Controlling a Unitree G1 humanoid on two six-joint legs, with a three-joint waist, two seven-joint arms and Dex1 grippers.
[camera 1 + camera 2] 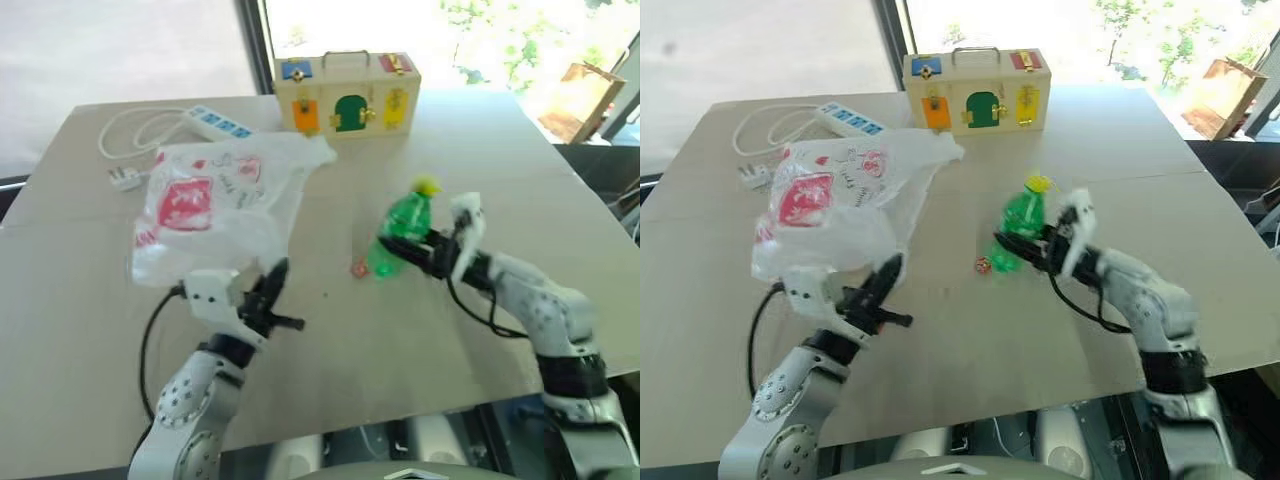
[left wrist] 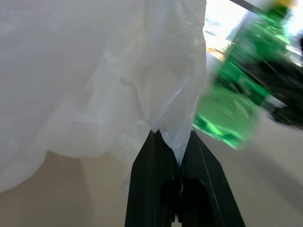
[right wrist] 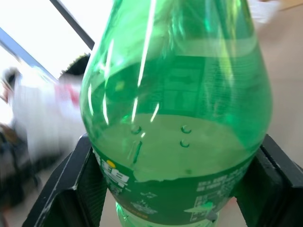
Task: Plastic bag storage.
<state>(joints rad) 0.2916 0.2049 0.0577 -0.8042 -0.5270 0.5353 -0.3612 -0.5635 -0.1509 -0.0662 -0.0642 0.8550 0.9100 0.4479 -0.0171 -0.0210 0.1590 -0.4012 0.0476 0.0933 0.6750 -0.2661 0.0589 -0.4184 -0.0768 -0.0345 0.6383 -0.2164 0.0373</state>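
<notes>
a pale wooden table (image 1: 420, 340) spreads under my hands. beyond my left gripper (image 1: 272, 290) lie the plastic bag (image 1: 215, 200), a power strip (image 1: 220, 122) and a wooden toy box (image 1: 347, 93).

The plastic bag (image 1: 215, 200) is thin, crinkly film, translucent white with red print, its folds catching a soft sheen. The green bottle (image 1: 402, 232) is glossy see-through plastic with bright streaks of glare and a yellow cap. The toy box (image 1: 347, 92) at the worktop's far edge looks like pale, smooth wood with a metal handle. The worktop (image 1: 350, 330) is matt beige board. The fingers (image 2: 156, 189) are dull black plastic.
</notes>
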